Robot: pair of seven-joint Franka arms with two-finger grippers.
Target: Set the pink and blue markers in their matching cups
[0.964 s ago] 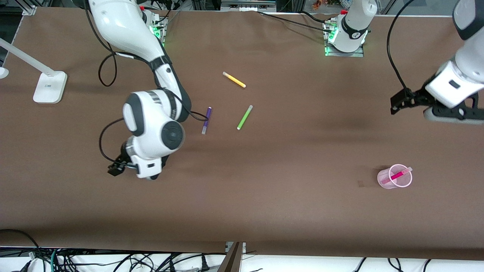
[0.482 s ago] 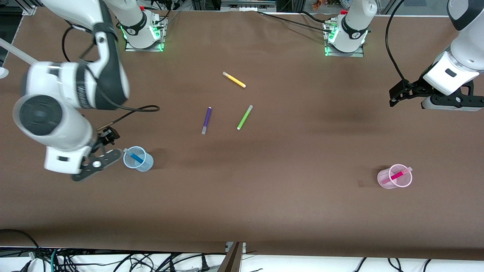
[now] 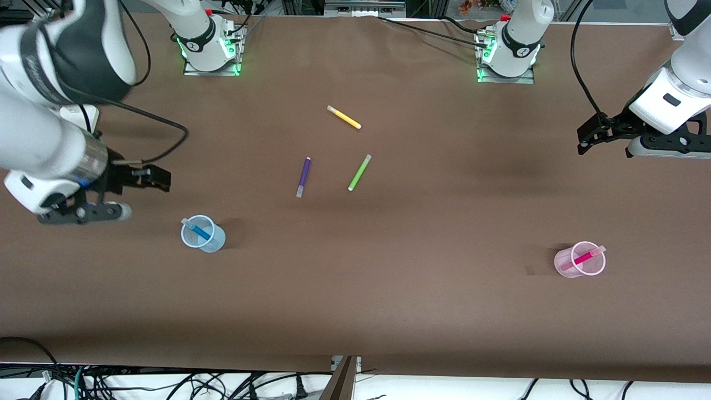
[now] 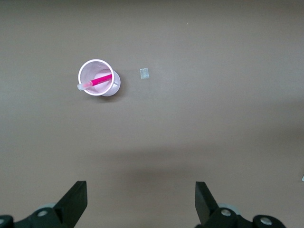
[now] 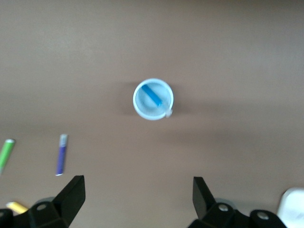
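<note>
The blue marker (image 3: 195, 229) stands slanted inside the light blue cup (image 3: 206, 238), its pale cap leaning on the rim, since the marker is longer than the cup is tall. The pink marker (image 3: 584, 258) leans the same way in the light pink cup (image 3: 577, 265), which sits well apart from the blue cup, toward the left arm's end of the table (image 3: 389, 289). Judging by this, both markers are in matching cups and the task looks finished.

The right gripper (image 3: 139, 176) hangs in the air over the table near the blue cup, toward the right arm's end, jaws spread wide and empty. The left gripper (image 3: 593, 133) hangs high over its own end of the table, jaws likewise apart and holding nothing; that arm seems to be waiting.

Farther from the front camera than the blue cup lie a purple pen (image 3: 303, 176), a green pen (image 3: 359, 173) and a yellow pen (image 3: 344, 117), all flat and untouched. Nothing crowds either cup.
</note>
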